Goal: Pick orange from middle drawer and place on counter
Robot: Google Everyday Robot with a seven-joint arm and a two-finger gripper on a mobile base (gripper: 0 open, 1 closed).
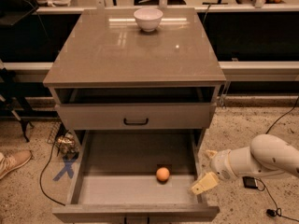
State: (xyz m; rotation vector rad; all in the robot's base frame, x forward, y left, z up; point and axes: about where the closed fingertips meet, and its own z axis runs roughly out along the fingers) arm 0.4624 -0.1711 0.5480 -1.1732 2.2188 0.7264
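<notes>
The orange [162, 174] lies on the bare floor of the open middle drawer [93, 171], right of the middle and toward the front. My gripper [207, 168] hangs over the drawer's right wall, to the right of the orange and apart from it. Its cream fingers [204, 183] are spread and hold nothing. The white arm reaches in from the right edge of the view. The glossy taupe counter [135, 50] forms the cabinet top above.
A white bowl [148, 18] stands at the back of the counter. A shallower drawer with a black bar handle [136, 121] sits above the open one. Cables and a small black device [250, 182] lie on the floor at right; a shoe [14, 162] at left.
</notes>
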